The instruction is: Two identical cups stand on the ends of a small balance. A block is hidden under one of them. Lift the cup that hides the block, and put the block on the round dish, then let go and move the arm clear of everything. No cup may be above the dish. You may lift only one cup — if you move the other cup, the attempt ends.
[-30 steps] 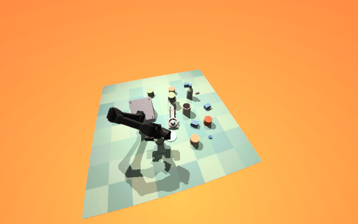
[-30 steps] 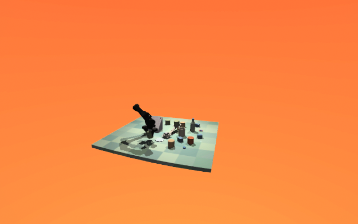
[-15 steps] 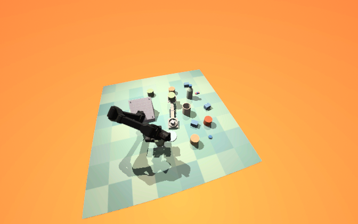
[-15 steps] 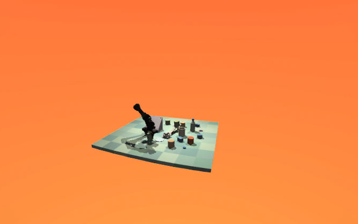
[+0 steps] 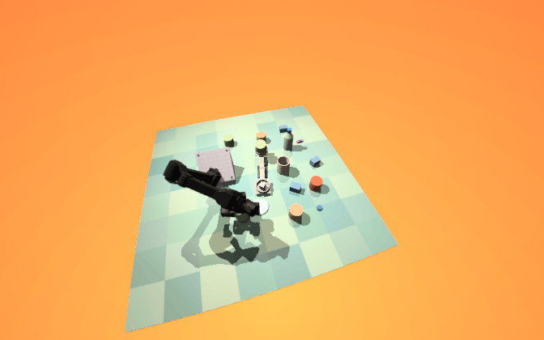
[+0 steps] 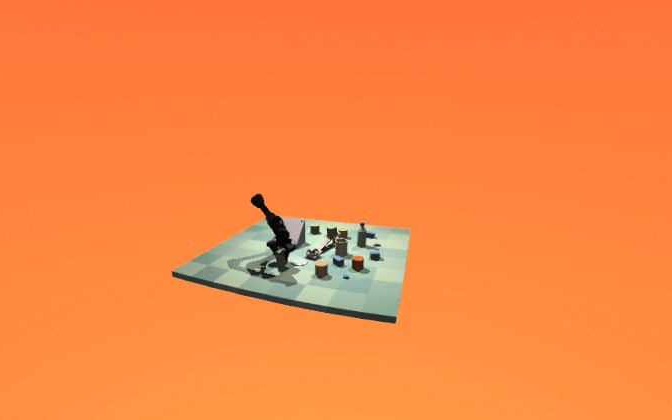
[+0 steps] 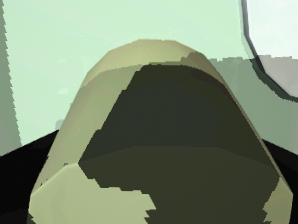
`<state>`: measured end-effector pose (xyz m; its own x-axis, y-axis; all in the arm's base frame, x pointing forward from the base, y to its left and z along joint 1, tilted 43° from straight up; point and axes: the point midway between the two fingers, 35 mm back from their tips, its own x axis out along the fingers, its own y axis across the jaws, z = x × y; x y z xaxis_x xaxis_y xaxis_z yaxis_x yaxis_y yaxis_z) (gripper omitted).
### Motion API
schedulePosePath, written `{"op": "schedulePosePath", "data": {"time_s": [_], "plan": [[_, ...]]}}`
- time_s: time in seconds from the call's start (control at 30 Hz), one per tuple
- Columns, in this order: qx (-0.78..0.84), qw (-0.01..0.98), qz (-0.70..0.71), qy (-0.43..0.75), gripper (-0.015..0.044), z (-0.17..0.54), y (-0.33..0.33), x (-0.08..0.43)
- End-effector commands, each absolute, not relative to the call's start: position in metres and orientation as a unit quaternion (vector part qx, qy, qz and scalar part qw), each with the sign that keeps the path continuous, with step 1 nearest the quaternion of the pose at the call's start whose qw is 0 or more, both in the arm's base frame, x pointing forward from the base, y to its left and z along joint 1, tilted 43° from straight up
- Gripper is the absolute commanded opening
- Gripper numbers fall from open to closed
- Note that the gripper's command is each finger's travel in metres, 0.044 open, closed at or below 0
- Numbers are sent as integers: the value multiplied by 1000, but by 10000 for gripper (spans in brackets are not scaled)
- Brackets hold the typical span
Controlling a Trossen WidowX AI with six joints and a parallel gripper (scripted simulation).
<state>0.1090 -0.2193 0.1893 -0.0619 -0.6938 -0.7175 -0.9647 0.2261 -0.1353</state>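
Observation:
My gripper is shut on a yellow-green cup, which fills the middle of the wrist view. The cup is upright and low, beside the round white dish; I cannot tell whether it touches the table. The dish has nothing on it in the part that shows. The balance has a small greyish block uncovered on its near end. The other yellow-green cup stands on its far end.
A grey slab stands left of the balance. To its right are a brown open holder, a blue block, a red cylinder, an orange cylinder and a bottle. Another green cylinder stands at the back.

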Motion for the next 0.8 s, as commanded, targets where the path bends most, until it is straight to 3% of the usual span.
{"op": "schedulePosePath", "data": {"time_s": [0.0, 0.3, 0.7, 0.77], "plan": [[-590, 347, 194, 702, 210, 190, -219, 109], [-590, 348, 195, 702, 440, 193, -216, 110], [-589, 348, 200, 701, 440, 226, -181, 112], [-596, 351, 202, 693, 387, 226, -178, 116]]}}
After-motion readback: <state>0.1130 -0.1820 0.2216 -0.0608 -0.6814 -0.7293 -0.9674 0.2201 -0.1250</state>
